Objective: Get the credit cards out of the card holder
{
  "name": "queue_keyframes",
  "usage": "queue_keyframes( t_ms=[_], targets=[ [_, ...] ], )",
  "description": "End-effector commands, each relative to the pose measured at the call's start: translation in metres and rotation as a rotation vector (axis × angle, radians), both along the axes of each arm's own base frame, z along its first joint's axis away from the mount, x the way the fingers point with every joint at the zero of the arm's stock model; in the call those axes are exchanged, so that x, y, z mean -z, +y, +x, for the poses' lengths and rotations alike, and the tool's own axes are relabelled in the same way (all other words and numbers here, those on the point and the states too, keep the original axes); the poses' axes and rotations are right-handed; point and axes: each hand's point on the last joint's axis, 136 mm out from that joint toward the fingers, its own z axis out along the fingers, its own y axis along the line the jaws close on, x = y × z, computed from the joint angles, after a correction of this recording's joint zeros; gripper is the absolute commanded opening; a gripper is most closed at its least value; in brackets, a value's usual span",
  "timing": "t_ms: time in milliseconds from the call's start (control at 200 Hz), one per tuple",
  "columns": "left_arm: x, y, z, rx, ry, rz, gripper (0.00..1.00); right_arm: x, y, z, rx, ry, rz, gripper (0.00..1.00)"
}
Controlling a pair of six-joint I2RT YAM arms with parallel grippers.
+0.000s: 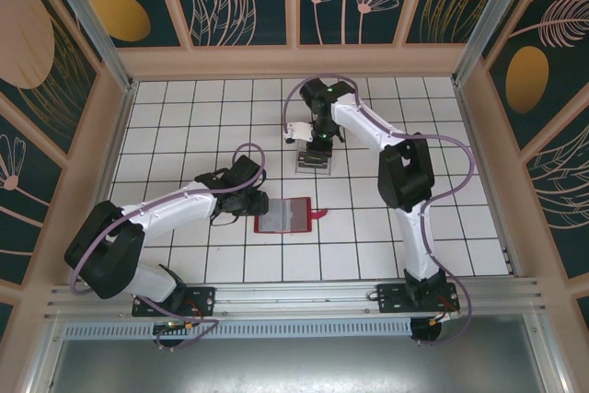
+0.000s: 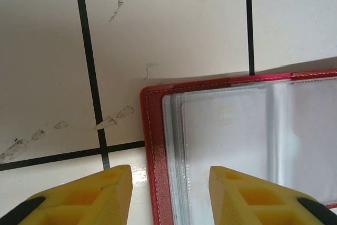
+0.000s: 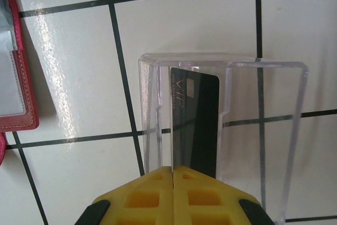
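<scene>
My right gripper [image 3: 172, 168] pinches a dark card [image 3: 197, 122] down into the clear box [image 3: 268, 65]; my left gripper [image 2: 169, 172], spread, hovers over the card holder [image 2: 152, 130]

Left arm [image 1: 161, 218], right arm [image 1: 409, 227]: white link shells, bulky black joint housings. Lilac cable [image 1: 291, 98] looped along each arm. Black base plates [image 1: 175, 303] bolted on aluminium rail [image 1: 304, 296]. Left gripper [image 2: 169, 172] fingers [image 2: 100, 193] yellow, wedge-shaped, square moulded pockets, black trim at outer edges. Right gripper [image 3: 172, 171] same yellow, black trim. Small green light [image 1: 324, 145] on right wrist.
</scene>
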Motion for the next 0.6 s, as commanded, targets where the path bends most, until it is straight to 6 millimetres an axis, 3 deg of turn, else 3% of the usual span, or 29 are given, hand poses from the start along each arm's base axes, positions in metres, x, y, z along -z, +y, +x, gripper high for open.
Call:
queue_keyframes(
  t_ms=[0,180,220,330,596],
  targets=[
    [0.003,0.005,-0.001,-0.009,0.018,0.037,0.43,0.009,-0.005,-0.010,-0.005,0.060,-0.017,0.00],
    [0.001,0.005,0.001,-0.010,0.014,0.036,0.43,0.013,-0.005,-0.010,-0.003,0.065,-0.020,0.00],
    [0.001,0.005,0.001,-0.010,0.015,0.037,0.44,0.015,-0.006,-0.007,0.002,0.051,-0.025,0.09],
    [0.000,0.004,0.001,-0.011,0.013,0.037,0.43,0.014,-0.007,-0.002,0.007,0.027,-0.032,0.19],
    [0.001,0.005,0.001,-0.015,0.012,0.038,0.44,-0.001,-0.006,0.015,0.023,-0.083,-0.022,0.26]
  ],
)
